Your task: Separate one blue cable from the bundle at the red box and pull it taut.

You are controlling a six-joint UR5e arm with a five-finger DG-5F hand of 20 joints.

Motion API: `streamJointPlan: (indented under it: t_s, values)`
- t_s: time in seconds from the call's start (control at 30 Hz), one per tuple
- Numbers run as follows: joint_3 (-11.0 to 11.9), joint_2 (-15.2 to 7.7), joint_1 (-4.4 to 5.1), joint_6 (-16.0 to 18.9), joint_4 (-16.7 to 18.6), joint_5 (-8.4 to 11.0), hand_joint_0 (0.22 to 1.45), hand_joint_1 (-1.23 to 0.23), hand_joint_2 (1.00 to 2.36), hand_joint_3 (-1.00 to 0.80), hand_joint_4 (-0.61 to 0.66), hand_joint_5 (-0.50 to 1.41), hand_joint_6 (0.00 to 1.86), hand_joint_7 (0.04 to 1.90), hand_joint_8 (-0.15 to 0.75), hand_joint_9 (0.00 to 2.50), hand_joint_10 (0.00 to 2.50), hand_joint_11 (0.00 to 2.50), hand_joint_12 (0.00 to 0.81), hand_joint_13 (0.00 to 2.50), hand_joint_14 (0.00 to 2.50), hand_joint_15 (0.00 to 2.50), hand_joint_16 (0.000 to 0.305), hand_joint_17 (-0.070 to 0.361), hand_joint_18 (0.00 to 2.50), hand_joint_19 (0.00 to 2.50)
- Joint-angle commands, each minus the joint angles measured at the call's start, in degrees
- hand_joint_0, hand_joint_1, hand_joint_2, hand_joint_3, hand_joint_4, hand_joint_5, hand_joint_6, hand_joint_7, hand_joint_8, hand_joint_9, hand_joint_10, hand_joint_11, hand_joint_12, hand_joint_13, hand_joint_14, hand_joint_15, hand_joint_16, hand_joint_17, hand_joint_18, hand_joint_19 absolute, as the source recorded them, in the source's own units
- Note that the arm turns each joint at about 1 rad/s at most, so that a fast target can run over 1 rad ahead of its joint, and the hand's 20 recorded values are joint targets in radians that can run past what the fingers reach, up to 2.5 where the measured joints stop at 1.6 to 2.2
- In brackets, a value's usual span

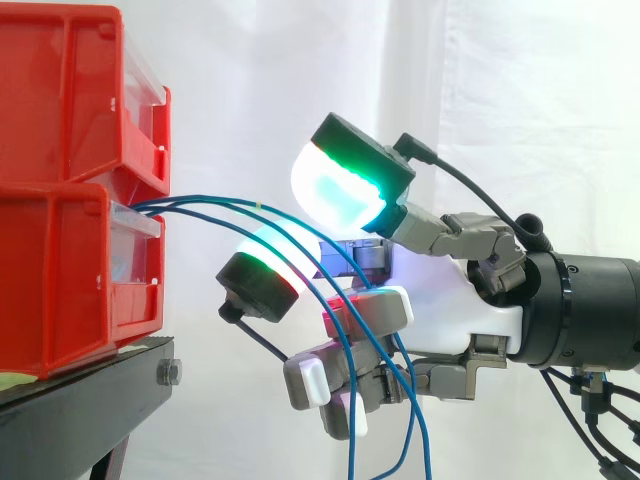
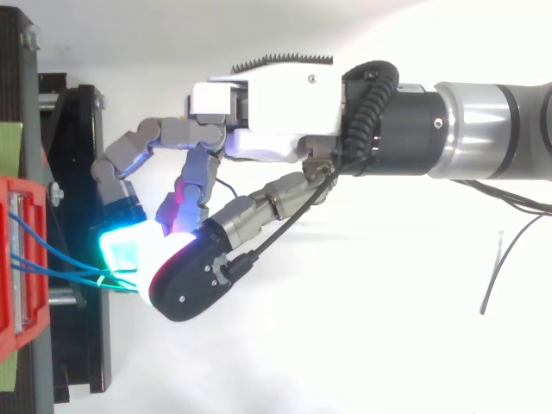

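On the black stand (image 1: 90,390), at its edge nearest the arm (image 1: 590,300): two red bins, the upper bin (image 1: 70,100) stacked squarely on the lower bin (image 1: 60,290), before the white curtain (image 1: 250,80).

From the seam between the two bins: blue cables (image 1: 160,206), three as far as countable, leaving spread apart, one well away from the others. Past the stand's edge, fanning apart, arching across to the one hand (image 1: 440,300), then crossing its underside and dropping away below. All three slack and curved, none straight.

Off the stand's edge, clear of both bins and not touching them: the hand, reaching in from the right and aimed at the bin fronts, glowing green and cyan on the side toward them.

From above: the same cables (image 2: 69,273) running from the bins' side of the stand (image 2: 86,216) to the glowing end of the hand (image 2: 259,112), right over the stand's outer edge.

Grip: cannot tell. Cables threading through the hand and overlapping there, with no clear sign of any one being clamped or merely lying against it.
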Motion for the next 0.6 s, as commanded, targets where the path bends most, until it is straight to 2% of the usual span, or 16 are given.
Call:
streamJointPlan:
  t_s: [0.0,0.13,0.33,0.47,0.57]
  values:
    - [0.0,0.0,0.00,0.1,0.0,0.01,0.58,-0.60,1.02,-0.22,0.04,-0.08,0.78,1.17,0.346,1.37,0.03,1.02,0.400,1.02,0.02,0.65,0.051,0.115,0.95,0.83]
    - [0.0,0.0,0.09,0.1,0.0,0.01,0.57,-0.60,1.02,-0.14,0.03,-0.08,0.79,1.17,0.366,1.39,0.03,1.01,0.418,1.04,0.02,0.64,0.056,0.126,0.98,0.79]
    - [0.0,0.1,0.00,0.0,0.0,0.01,0.57,-0.67,1.02,-0.09,0.02,-0.08,0.79,1.21,0.372,1.40,0.03,1.01,0.429,1.04,0.02,0.63,0.058,0.131,1.00,0.78]
    - [0.0,0.0,0.00,0.1,0.0,-0.08,0.57,-0.70,1.02,-0.10,0.03,-0.09,0.80,1.22,0.368,1.39,0.03,1.03,0.422,1.03,0.02,0.63,0.057,0.127,0.99,0.79]
    - [0.0,0.0,0.00,0.1,0.0,-0.08,0.56,-0.71,1.02,-0.17,0.05,-0.09,0.78,1.21,0.356,1.37,0.03,0.99,0.415,1.03,0.02,0.63,0.055,0.124,0.96,0.79]
